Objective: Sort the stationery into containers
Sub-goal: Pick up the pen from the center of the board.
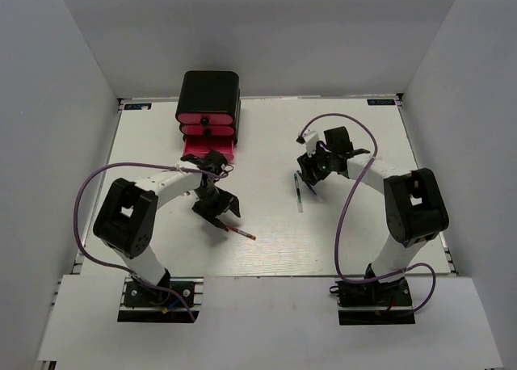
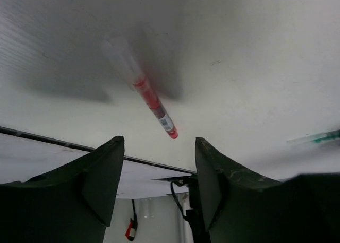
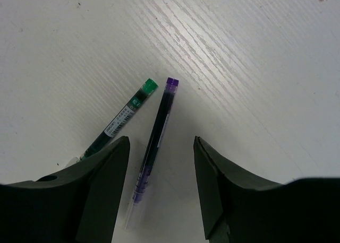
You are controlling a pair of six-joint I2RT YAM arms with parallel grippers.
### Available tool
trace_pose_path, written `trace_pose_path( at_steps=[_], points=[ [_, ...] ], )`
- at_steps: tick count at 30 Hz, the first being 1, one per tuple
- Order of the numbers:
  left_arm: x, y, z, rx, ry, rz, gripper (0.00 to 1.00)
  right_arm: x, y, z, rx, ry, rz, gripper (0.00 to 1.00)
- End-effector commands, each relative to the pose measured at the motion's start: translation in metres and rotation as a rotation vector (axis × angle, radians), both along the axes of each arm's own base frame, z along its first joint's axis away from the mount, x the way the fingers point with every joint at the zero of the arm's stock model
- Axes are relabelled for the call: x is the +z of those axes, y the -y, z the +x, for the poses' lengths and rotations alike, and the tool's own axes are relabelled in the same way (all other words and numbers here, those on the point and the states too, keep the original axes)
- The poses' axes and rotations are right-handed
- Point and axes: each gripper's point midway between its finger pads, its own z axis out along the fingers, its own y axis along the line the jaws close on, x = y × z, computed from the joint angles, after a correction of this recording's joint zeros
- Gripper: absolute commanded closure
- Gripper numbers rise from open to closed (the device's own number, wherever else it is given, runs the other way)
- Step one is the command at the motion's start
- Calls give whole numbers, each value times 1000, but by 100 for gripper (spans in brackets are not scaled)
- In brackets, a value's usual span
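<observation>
White table (image 1: 323, 241), bare between arms: left gripper (image 2: 159, 143) gapes before red pen (image 2: 151, 102), 12 o'clock; right gripper (image 3: 161, 143) likewise straddles purple pen (image 3: 159, 118); label perhaps barcode.

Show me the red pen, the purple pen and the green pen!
red pen (image 2: 149, 97), left wrist view, on its red middle.
purple pen (image 3: 156, 134), right wrist view, mid barrel.
green pen (image 3: 125, 114), right wrist view, on its white label.

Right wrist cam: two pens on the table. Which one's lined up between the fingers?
The purple-capped pen: it runs into the gap of the open right gripper. The green-capped pen lies outside, by one finger.
</observation>
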Motion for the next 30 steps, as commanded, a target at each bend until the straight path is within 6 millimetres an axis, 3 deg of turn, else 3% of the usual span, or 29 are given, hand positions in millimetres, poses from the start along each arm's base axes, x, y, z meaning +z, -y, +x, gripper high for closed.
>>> trace_pose_path(
  at_steps=[1, 4, 10, 13, 14, 17, 19, 22, 23, 25, 30],
  points=[
    [-7, 0, -11, -32, -43, 27, 35, 19, -5, 5, -7, 46, 58, 42],
    [-18, 1, -18, -55, -64, 50, 39, 20, -3, 5, -10, 51, 62, 42],
    [-43, -6, -12, -75, -49, 137, 46, 23, 2, 6, -16, 55, 70, 42],
    [-56, -13, -12, -76, -28, 171, 61, 23, 4, 7, -21, 53, 75, 42],
    [-61, -17, -14, -76, -26, 184, 72, 24, 4, 6, -21, 53, 75, 42],
    [-68, -20, -10, -75, 7, 200, 85, 23, 5, 5, -20, 49, 78, 42],
    [-64, -20, 0, -71, 62, 203, 100, 23, 5, 5, -18, 49, 78, 42],
    [-41, -14, 32, -47, 241, 177, 100, 23, 4, 4, -13, 45, 83, 42],
    [-29, -13, 52, -38, 341, 163, 100, 24, 4, 4, -10, 46, 88, 42],
    [0, -11, 72, -40, 477, 111, 100, 25, 3, 4, -2, 52, 89, 42],
    [45, -42, 121, 144, 657, 190, 100, 25, 1, 4, 14, 49, 100, 42]
  ],
)
